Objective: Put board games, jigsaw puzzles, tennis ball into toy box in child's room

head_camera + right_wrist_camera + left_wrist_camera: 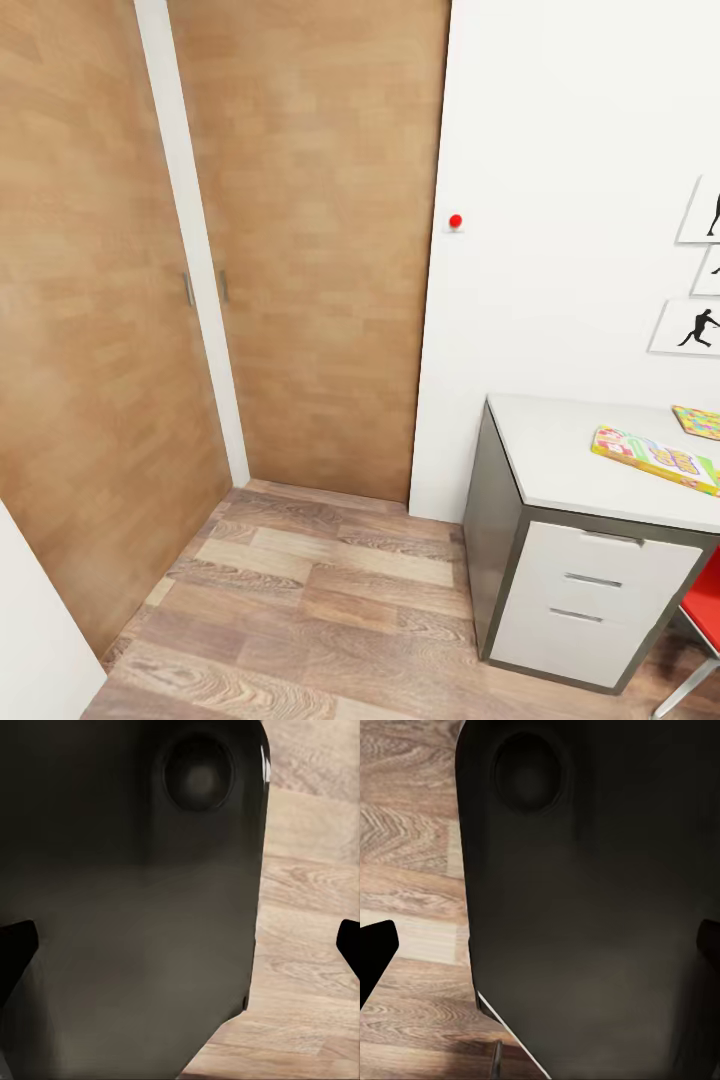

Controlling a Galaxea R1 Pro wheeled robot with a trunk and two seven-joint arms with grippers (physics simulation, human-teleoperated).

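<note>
The robot looks to be in transit, its head camera facing a corner of the white-walled room where two brown wood-grain doors (300,250) meet the wood-plank floor (320,610); no toy is in hand and the collecting seems not yet begun from here. At the right of the head view stands the end of the long bench with a pale grey-white top, grey sides and white drawers with bar handles (560,450). On its top lies a flat, brightly printed multicoloured box or puzzle square with a yellow edge (655,458), and just behind it, cut by the picture's edge, the corner of a second flat multicoloured square (700,421); I cannot tell for certain which is a board game and which a jigsaw. A red chair seat (705,610) shows beside the drawers, black baseball-player silhouette pictures (698,328) hang above, and a small red dot (456,221) sits on the wall. The next move, as I judge it, calls for turning the base and head rightward and closing on the bench until the grey tub and the remaining toys come into sight. Both arms appear folded down close to the robot's dark body (592,907), each wrist camera looking along that panel toward the floor. The left end effector (544,952) and the right end effector (184,949) each show dark fingertips at opposite picture edges, spread wide apart, holding nothing.
</note>
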